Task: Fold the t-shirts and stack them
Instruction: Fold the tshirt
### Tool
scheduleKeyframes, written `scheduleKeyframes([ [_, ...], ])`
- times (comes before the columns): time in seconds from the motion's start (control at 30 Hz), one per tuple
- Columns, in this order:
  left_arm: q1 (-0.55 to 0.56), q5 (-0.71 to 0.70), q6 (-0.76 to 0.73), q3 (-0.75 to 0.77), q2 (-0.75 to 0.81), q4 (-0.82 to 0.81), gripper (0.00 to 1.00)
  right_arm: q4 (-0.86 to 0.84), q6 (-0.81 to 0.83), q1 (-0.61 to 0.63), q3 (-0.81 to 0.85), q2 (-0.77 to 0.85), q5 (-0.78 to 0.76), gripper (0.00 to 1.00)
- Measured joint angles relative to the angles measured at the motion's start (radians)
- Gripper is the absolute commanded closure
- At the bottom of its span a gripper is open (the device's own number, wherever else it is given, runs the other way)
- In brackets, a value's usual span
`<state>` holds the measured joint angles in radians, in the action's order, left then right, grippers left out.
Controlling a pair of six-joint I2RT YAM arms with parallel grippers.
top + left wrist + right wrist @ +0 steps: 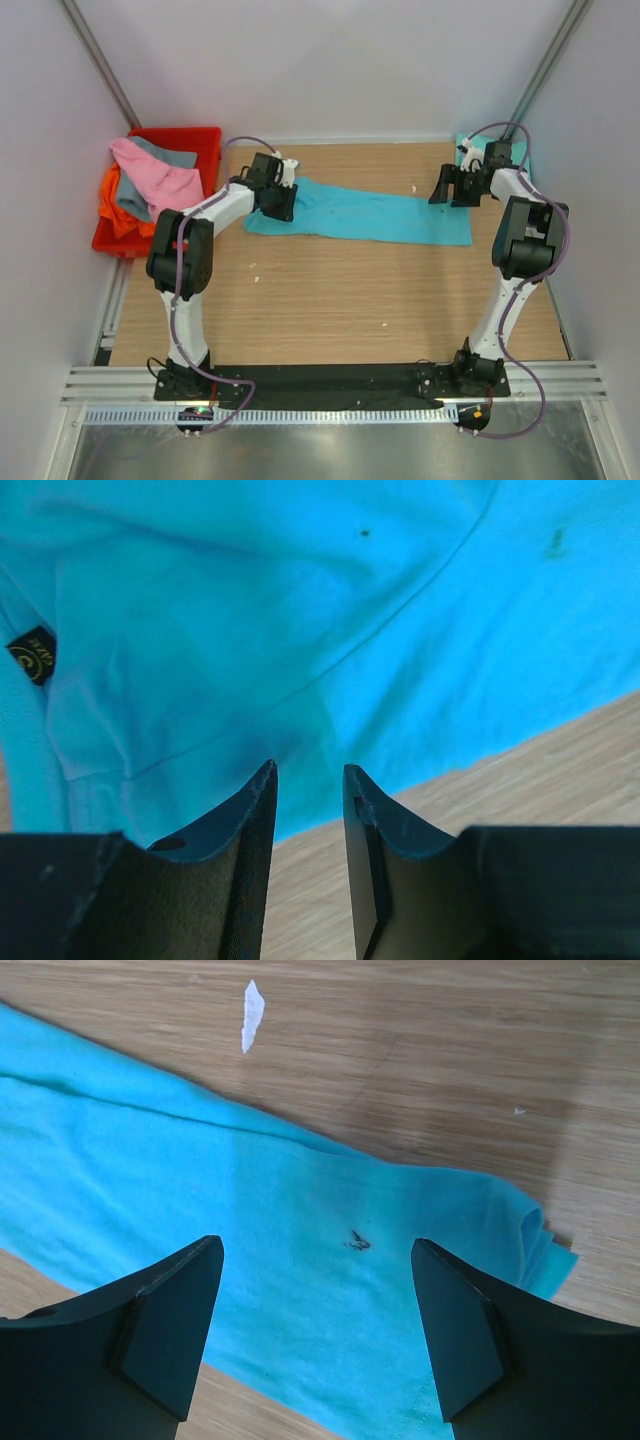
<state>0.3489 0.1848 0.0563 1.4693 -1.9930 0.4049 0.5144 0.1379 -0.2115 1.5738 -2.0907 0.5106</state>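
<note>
**Wooden table** (330, 290), seen from above. The turquoise shirt (370, 215) lies as a long flat band across its far half, running from the left gripper (283, 198) to the right gripper (455, 188).

**Handling.** The cloth is judged light, limp and not slippery. It would sag and fall open if lifted at one point, so the corners of the two short ends look like the places to pinch.

**Appearance.** The surface is plain and smooth, with stitched seams and layered edges at the right end.

**Red crate** (205, 140), far left. It holds the pink shirt (160, 175), grey shirt (175, 155) and orange shirt (112, 205) in a loose heap.

**Grippers.** The left fingers stand a narrow gap apart over the collar end, with nothing between them. The right fingers are spread wide over the other end.

**Small details** — collar label (32, 655), dark mark (356, 1243), white scrap (252, 1015).
</note>
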Motion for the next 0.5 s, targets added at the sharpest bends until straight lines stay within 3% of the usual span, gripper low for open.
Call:
scheduleKeyframes([
  [0.5, -0.064, 0.019, 0.018, 0.238, -0.216, 0.103, 0.65, -0.041, 0.149, 0.01, -0.144, 0.051, -0.084, 0.18],
])
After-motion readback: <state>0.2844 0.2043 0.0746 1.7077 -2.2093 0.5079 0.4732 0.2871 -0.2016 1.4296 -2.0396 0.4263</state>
